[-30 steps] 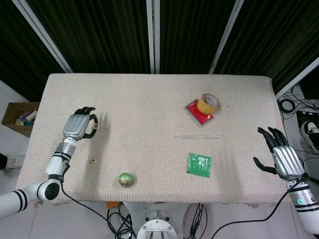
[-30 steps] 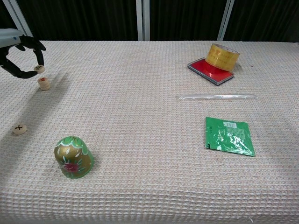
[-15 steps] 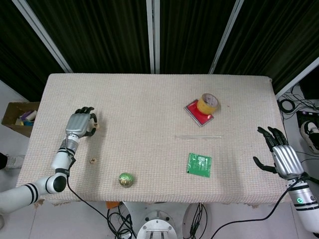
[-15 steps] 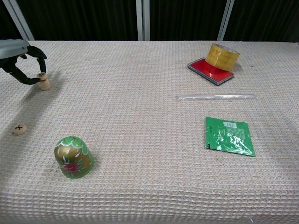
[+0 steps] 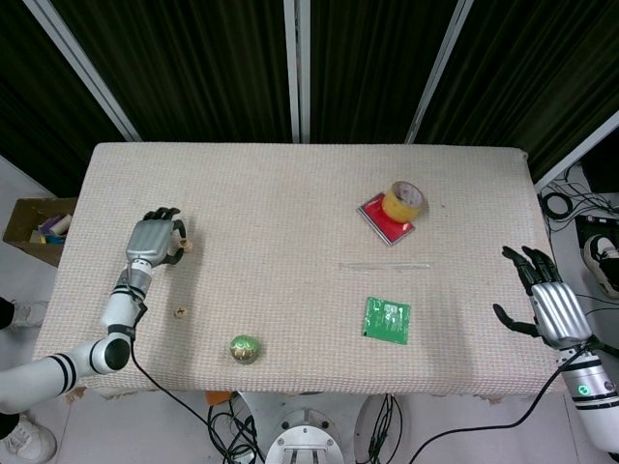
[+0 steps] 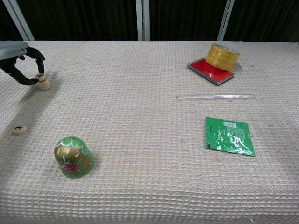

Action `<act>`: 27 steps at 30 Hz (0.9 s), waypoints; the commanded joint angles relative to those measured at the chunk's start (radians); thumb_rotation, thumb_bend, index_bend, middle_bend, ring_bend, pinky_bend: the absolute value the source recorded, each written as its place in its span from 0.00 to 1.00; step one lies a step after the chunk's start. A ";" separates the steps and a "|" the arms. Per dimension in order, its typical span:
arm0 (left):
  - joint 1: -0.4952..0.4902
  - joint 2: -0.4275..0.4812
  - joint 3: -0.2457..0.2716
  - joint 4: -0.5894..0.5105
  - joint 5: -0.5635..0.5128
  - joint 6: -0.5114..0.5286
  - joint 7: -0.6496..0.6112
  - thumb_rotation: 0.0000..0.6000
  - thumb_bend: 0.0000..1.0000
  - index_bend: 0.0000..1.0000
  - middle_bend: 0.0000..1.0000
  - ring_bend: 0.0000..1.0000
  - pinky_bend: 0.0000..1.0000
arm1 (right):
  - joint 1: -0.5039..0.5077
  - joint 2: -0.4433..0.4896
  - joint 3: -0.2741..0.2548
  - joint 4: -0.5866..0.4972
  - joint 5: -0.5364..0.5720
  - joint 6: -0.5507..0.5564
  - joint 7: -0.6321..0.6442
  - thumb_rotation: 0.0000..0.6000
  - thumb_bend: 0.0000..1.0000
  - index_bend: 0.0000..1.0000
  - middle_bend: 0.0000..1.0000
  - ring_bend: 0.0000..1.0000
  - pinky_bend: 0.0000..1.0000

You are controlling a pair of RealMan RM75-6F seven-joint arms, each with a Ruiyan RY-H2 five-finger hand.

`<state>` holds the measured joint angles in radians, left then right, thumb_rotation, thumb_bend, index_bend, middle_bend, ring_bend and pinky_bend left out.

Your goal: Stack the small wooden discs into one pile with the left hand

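While your left robot hand pinches the top disc onto the lower disc, square it before letting go. One loose disc lies nearer you than that pile, beside the green dome. Right robot hand is spread, idle.
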<state>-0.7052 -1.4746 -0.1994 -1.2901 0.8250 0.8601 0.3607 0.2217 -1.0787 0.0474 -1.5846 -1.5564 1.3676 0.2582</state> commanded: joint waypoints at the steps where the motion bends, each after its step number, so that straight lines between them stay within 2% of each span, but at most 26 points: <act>1: -0.002 0.000 0.001 -0.001 -0.003 0.002 0.003 1.00 0.42 0.45 0.13 0.08 0.14 | 0.000 0.000 0.000 0.001 0.000 0.000 0.001 1.00 0.26 0.00 0.16 0.00 0.00; 27: -0.022 -0.006 0.019 -0.004 -0.034 0.009 0.033 1.00 0.41 0.41 0.12 0.08 0.14 | -0.007 0.002 0.001 0.009 0.004 0.003 0.013 1.00 0.26 0.00 0.17 0.00 0.00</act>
<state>-0.7266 -1.4806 -0.1806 -1.2943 0.7908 0.8687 0.3939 0.2151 -1.0762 0.0480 -1.5755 -1.5522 1.3708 0.2708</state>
